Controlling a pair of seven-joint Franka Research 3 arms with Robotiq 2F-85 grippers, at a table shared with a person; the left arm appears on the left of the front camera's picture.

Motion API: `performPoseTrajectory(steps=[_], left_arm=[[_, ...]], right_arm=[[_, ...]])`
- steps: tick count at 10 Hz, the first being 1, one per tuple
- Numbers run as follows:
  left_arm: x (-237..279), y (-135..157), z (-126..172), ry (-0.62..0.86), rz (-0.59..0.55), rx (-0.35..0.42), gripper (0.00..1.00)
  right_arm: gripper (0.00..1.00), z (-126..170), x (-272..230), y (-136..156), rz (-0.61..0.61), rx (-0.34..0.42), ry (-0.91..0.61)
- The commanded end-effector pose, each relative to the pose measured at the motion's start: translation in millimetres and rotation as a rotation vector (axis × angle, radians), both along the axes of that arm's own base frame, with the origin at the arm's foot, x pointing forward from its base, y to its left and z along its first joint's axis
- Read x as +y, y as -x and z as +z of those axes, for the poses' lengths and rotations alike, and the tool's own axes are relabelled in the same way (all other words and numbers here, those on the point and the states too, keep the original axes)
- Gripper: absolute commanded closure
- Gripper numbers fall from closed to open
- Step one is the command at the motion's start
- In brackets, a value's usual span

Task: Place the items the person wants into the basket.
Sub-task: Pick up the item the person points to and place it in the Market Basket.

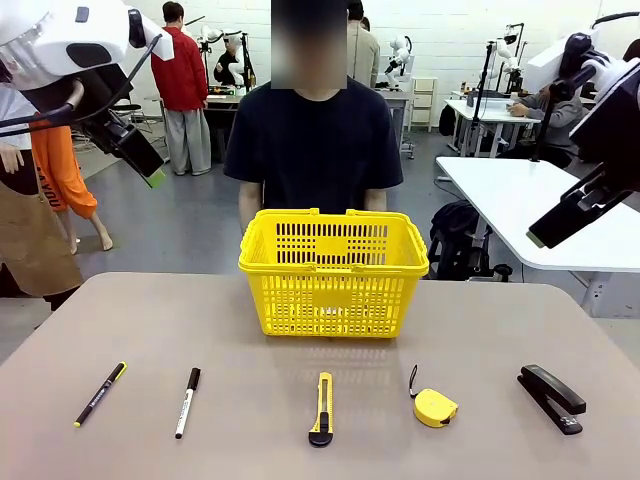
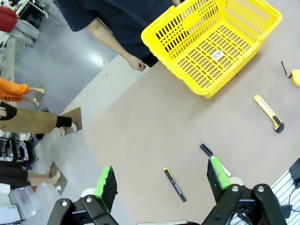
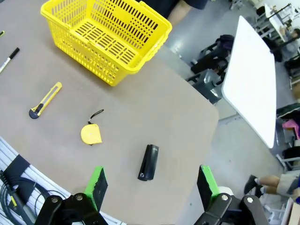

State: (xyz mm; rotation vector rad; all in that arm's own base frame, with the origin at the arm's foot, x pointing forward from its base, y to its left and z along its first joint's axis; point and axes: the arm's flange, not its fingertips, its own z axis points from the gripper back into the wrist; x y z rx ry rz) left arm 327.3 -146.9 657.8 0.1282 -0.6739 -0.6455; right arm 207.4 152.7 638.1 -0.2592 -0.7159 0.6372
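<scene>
Left gripper [image 2: 161,178], right gripper [image 3: 152,180]: released, empty, high over bench [image 1: 200,320]. Wait for person [image 1: 312,140] to choose. Then drop straight onto utility knife [image 1: 321,408], tape measure [image 1: 434,407] or stapler [image 1: 551,397], well apart in near row. Pinch across narrow sides. Lift clear over rim of basket [image 1: 300,268] beyond. Mind bench's near edge; skip pens [image 1: 100,394].

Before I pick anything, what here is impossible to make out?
- Front view: the hands of the person, hidden behind the bright yellow slotted plastic basket.
- Left wrist view: the small yellow tape measure, cut off by the right edge; the white black-capped pen, partly behind a green pad of the left gripper.
- Front view: print on the black yellow-tipped pen, too small to read.
</scene>
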Motion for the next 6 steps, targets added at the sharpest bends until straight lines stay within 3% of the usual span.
performPoseTrajectory(steps=[1,2,3,4,5,6], left_arm=[[1.1,-0.2,3.3,0.001,0.003,-0.007,0.00],[43.2,-9.7,19.8,0.302,-0.242,0.206,0.00],[82.7,-16.3,32.6,0.481,-0.392,0.284,0.00],[132.7,-25.8,38.0,0.613,-0.464,0.293,0.00],[183.6,-33.7,33.2,0.771,-0.543,0.315,0.00],[232.0,-35.3,18.9,0.878,-0.530,0.310,0.00]], right_arm=[[0.00,1.1,0.2,0.5,0.000,0.000,0.000],[0.00,17.4,-40.1,-8.1,0.178,0.148,-0.176],[0.00,26.7,-90.8,-17.5,0.353,0.255,-0.374],[0.00,25.9,-152.3,-31.4,0.483,0.312,-0.607],[0.00,19.4,-187.6,-39.9,0.515,0.316,-0.722],[0.00,8.0,-238.9,-47.9,0.502,0.285,-0.861]])
